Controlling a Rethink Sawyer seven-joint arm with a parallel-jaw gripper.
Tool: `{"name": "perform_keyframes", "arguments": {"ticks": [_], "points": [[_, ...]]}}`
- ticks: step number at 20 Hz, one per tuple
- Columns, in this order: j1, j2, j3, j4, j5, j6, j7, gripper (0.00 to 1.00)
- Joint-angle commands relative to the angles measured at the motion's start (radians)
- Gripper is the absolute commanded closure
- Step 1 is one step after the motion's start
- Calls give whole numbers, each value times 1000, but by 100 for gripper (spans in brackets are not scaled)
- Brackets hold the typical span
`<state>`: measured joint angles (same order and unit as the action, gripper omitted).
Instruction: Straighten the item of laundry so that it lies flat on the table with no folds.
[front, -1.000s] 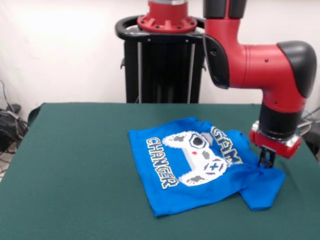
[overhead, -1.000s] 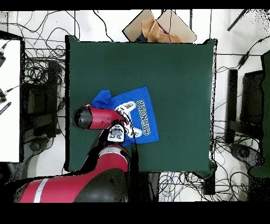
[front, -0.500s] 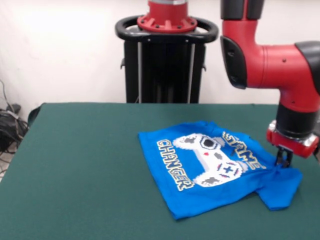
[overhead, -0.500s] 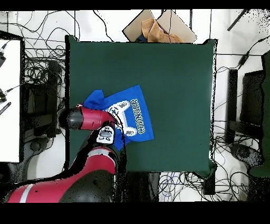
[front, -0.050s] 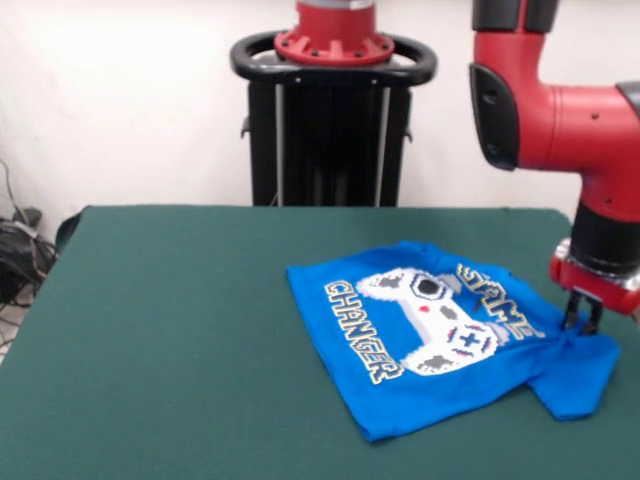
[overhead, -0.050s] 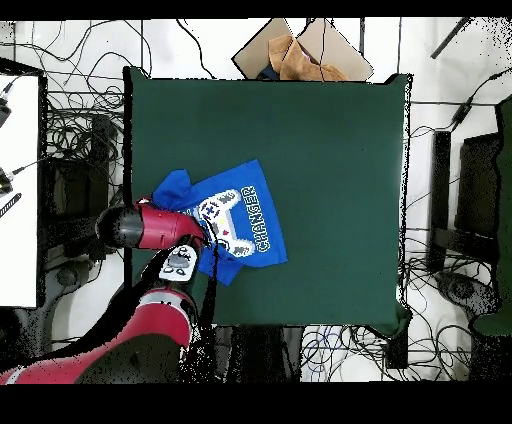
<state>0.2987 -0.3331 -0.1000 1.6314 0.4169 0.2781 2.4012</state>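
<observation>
Blue T-shirt (front, -0.050s: 440, 345) rumpled on green table (front, -0.050s: 170, 330), claw (front, -0.050s: 582, 322) pinching its sleeve

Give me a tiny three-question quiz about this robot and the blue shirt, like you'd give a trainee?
1. True or false: the gripper is pinching the blue T-shirt near its sleeve.
2. Which word of the print reads whole in the front view: A) GAME B) CHANGER C) neither?
3. Fill in: in the front view the T-shirt lies toward the green table's ____ side.

Key: 1 true; 2 B, since a fold crosses GAME; 3 right.
</observation>
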Motion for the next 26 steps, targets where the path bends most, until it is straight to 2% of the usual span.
{"name": "perform_keyframes", "arguments": {"ticks": [1, 3, 6, 10, 14, 17, 23, 26], "points": [[83, 148, 4, -36, 90, 7, 269, 0], [101, 139, -52, -44, 86, 41, 264, 0], [84, 105, -59, -20, 79, 72, 232, 0], [33, 48, -17, 18, 70, 98, 187, 0], [24, -6, -26, 23, 56, 166, 172, 0], [-5, -24, -10, 33, 46, 173, 146, 0], [-43, -130, 19, 86, 36, 228, 112, 0], [-32, -186, 20, 84, 39, 290, 124, 0]]}}
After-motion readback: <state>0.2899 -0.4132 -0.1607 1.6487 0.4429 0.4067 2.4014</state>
